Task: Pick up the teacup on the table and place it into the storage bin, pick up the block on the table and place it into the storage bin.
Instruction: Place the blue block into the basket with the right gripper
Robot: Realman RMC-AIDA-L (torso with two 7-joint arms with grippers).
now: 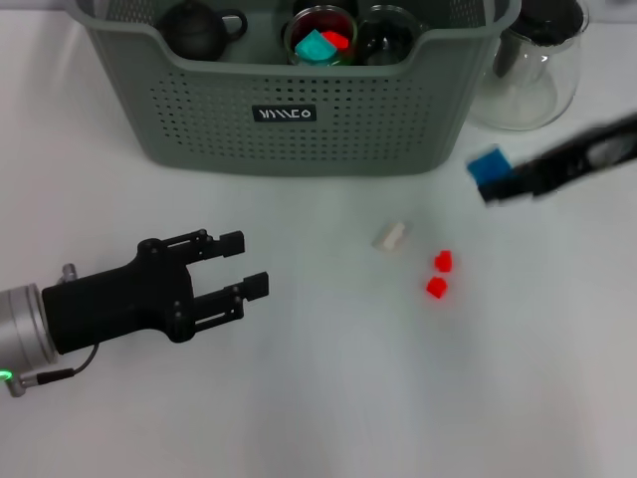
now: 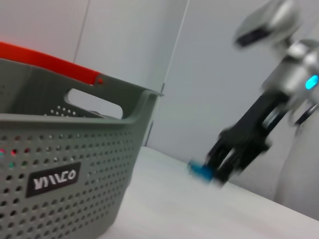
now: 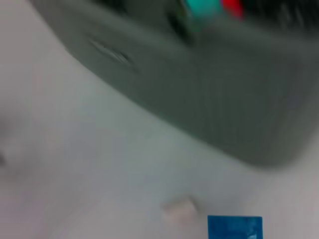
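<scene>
Blue block (image 1: pixel 488 165) sits pinched in our right claw (image 1: pixel 495 185), lifted clear of the desk (image 1: pixel 328 398) just beside the storage bin's (image 1: pixel 299 129) right end and in front of the glass pitcher (image 1: pixel 528 70). We judge the height is there so the block can clear the bin's rim before we let go inside. From the left wrist view the same claw (image 2: pixel 214 172) shows the block (image 2: pixel 200 171) at its tip, off the white surface and apart from the bin (image 2: pixel 65 164).

Our left claw (image 1: pixel 244 264) rests low over the desk on the left, jaws apart and holding nothing; it seems parked out of the way.

Inside the bin we see a dark teapot (image 1: pixel 199 28) and cups (image 1: pixel 321 38), one holding a teal and a red piece, so the teacup part looks done. Two red blocks (image 1: pixel 439 274) and a white block (image 1: pixel 389 235) lie on the desk in front of the bin, near each other.
</scene>
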